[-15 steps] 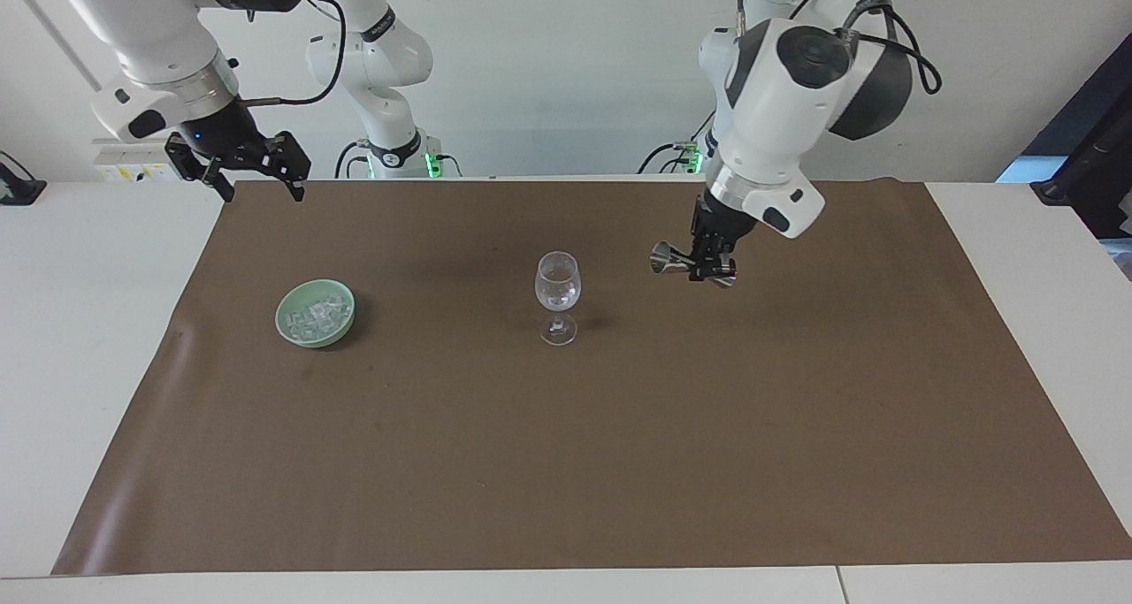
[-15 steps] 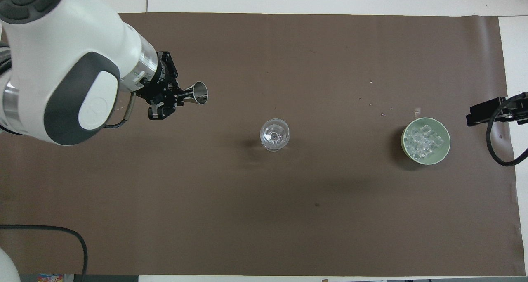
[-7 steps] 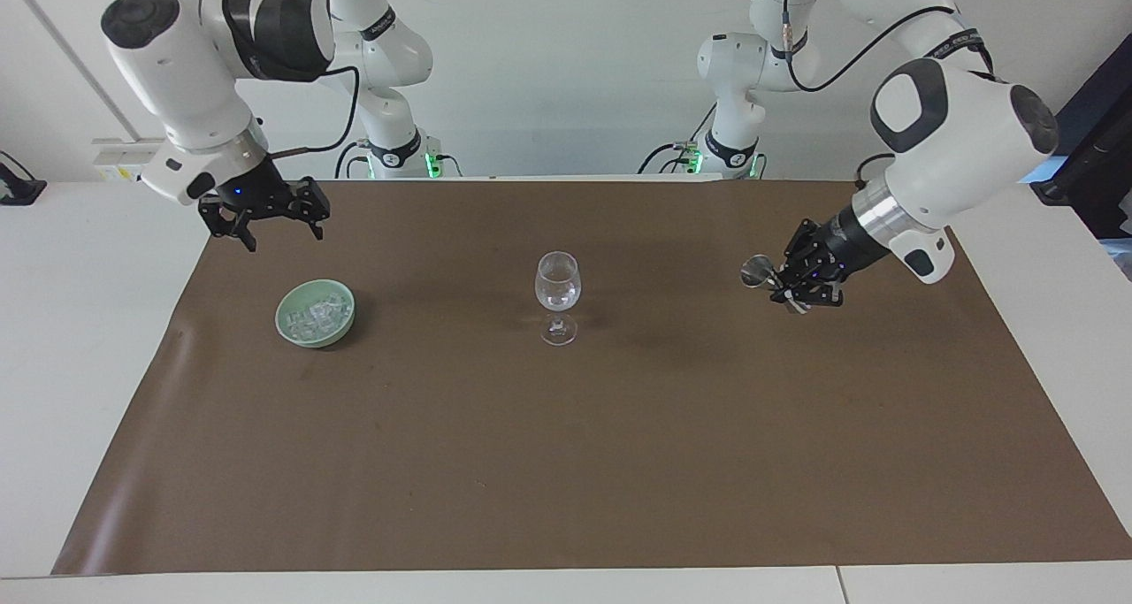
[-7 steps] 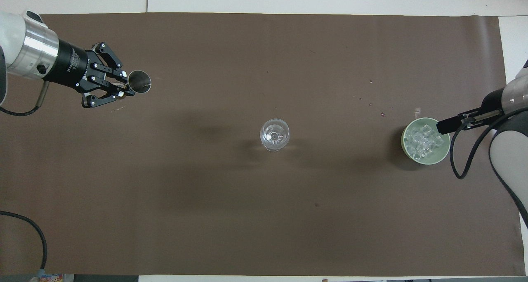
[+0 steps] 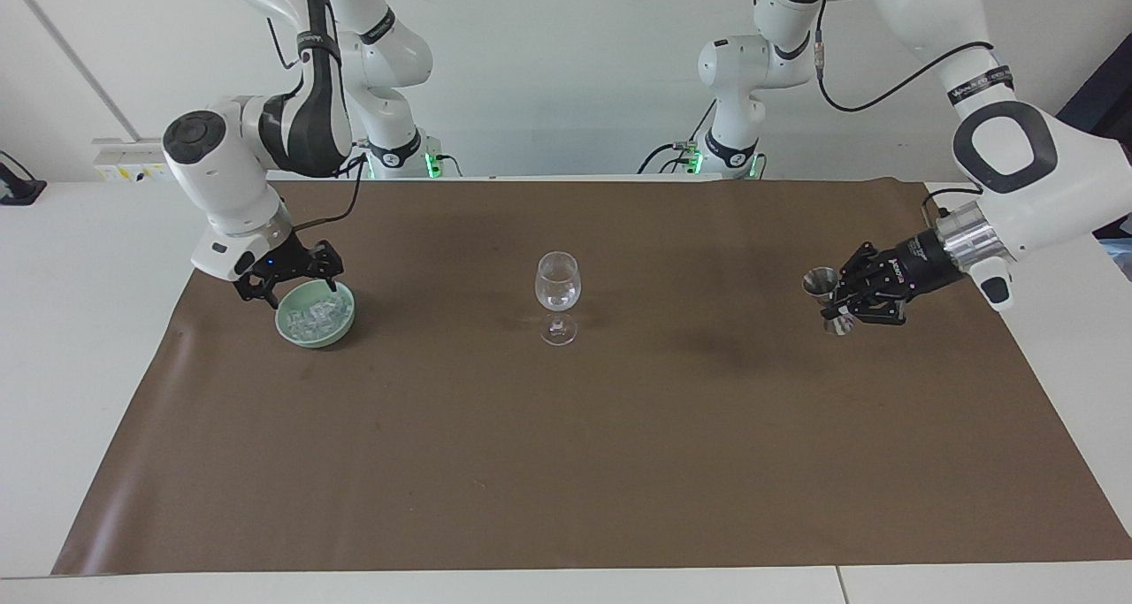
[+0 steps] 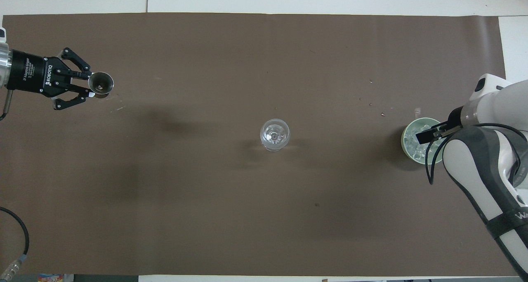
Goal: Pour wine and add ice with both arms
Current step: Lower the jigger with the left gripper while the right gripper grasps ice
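- Across the bench in the facing view, the left gripper point(image 5: 836, 302) is at the left arm's end of the brown mat point(image 5: 584, 462), its fingers closed on the waist of a small steel jigger point(image 5: 822, 287) that is held upright, well above the mat.
- Same view: the right gripper point(image 5: 287, 279) is low at the pale green bowl point(image 5: 315, 314), fingers spread wide and holding nothing, their tips above the bowl, a little higher than its rim. The ice point(image 5: 314, 314) is heaped inside the bowl.
- Same view: the stemmed glass point(image 5: 557, 296) stands upright mid-mat, well apart from both grippers.
- From overhead, the left gripper point(image 6: 90, 86) grips the jigger point(image 6: 101, 84), whose open mouth faces up.
- Overhead again, the right gripper point(image 6: 429, 134) covers part of the bowl point(image 6: 408, 143); some ice point(image 6: 414, 146) shows beside it, and the glass point(image 6: 274, 135) sits in the middle.
- Handling, as a judgement: the cubes look small, hard, light and probably slippery, so a single cube wants pinching across two flat faces, squarely. The glass looks fragile and top-heavy, so cubes should be released low over its mouth.
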